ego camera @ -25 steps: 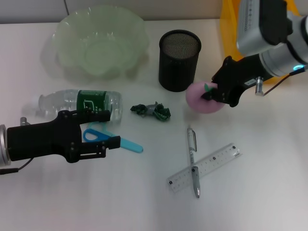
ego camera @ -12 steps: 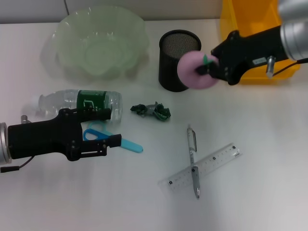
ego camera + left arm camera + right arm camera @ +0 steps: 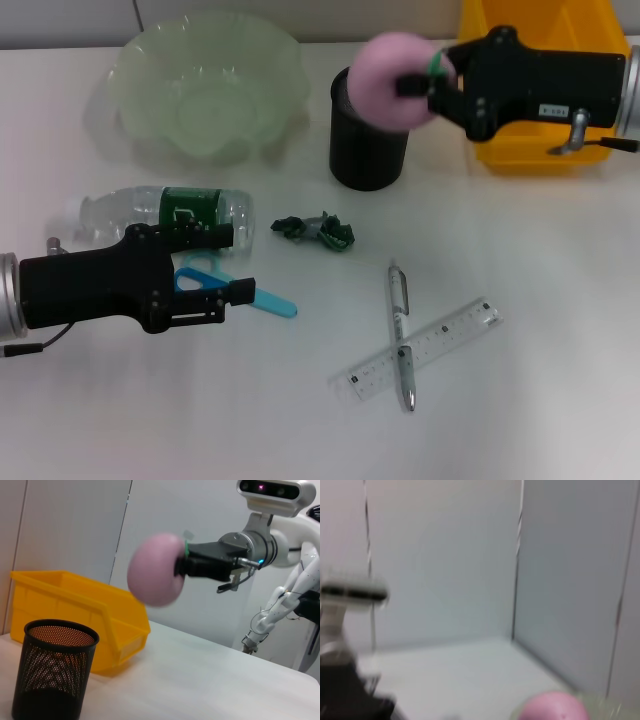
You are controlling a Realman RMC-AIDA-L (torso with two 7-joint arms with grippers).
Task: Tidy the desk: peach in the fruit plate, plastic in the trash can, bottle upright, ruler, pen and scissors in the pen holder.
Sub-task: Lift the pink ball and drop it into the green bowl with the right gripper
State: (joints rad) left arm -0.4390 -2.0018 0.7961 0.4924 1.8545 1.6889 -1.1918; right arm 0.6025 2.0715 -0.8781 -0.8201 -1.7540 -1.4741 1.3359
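Note:
My right gripper (image 3: pixel 418 80) is shut on the pink peach (image 3: pixel 392 80) and holds it in the air in front of the black mesh pen holder (image 3: pixel 368 150). The left wrist view also shows the peach (image 3: pixel 154 576) held high, to the right of the pen holder (image 3: pixel 54 670). To its left stands the pale green fruit plate (image 3: pixel 210 90). The bottle (image 3: pixel 165 212) lies on its side. My left gripper (image 3: pixel 240 263) is open above the table, over the blue scissors (image 3: pixel 268 300) and beside the bottle. Crumpled green plastic (image 3: pixel 315 231) lies mid-table. The pen (image 3: pixel 400 335) lies across the ruler (image 3: pixel 430 345).
A yellow bin (image 3: pixel 530 150) stands at the back right, behind my right arm, and shows again in the left wrist view (image 3: pixel 75 605). The table's back edge meets a wall.
My right gripper has lifted the peach off the table and carried it up and to the left, in front of the pen holder. The left arm has barely moved.

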